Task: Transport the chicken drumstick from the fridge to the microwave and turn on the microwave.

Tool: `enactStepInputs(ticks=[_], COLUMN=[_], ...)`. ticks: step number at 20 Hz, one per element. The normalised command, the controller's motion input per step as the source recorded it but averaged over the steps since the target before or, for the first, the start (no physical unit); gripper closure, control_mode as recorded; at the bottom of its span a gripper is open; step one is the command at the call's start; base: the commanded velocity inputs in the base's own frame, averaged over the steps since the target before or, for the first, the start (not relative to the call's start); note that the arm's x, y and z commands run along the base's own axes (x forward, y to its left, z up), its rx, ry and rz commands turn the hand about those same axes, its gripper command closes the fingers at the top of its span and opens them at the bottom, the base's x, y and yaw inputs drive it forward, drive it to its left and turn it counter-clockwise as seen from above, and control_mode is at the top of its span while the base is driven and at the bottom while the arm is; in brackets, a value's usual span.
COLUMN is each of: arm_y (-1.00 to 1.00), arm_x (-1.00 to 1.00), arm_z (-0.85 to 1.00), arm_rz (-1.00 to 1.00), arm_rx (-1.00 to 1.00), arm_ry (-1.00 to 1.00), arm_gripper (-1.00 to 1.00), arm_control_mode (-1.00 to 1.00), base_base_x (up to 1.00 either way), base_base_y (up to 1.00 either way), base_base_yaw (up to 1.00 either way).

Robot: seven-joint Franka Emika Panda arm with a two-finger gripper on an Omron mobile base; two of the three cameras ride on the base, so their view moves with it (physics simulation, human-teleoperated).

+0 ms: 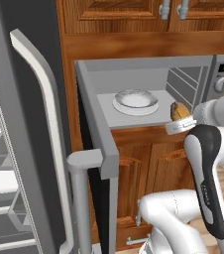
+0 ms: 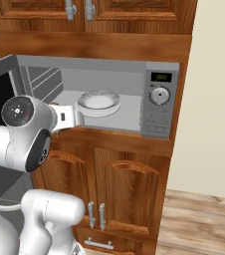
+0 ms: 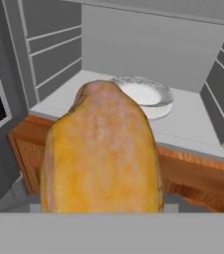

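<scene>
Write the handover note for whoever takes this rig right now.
Pincer: shut on the drumstick, held just in front of the microwave opening.
Microwave: door swung wide open; a white plate sits inside, nothing on it.
Fridge: door open at the left.
Done: drumstick brought from the fridge to the microwave.
Left: set the drumstick inside, let go, pull out, shut the door, start the microwave.

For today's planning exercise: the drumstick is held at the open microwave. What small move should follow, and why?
Probably ease forward into the microwave: the end effector holds the chicken drumstick just outside the cavity's front edge, and the plate lies further in.
</scene>
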Motion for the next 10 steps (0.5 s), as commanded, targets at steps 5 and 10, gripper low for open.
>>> enactStepInputs(ticks=[5, 10], arm_y=[0.00, 0.00], arm_x=[0.46, 0.44], arm_z=[-0.13, -0.14], arm_rz=[0.00, 0.00], arm_rx=[0.00, 0.00], arm_ry=[0.00, 0.01], arm_gripper=[1.00, 1.00], arm_control_mode=[-1.00, -1.00], base_base_x=[0.00, 0.00], base_base_y=[0.00, 0.00], base_base_yaw=[0.00, 0.00])
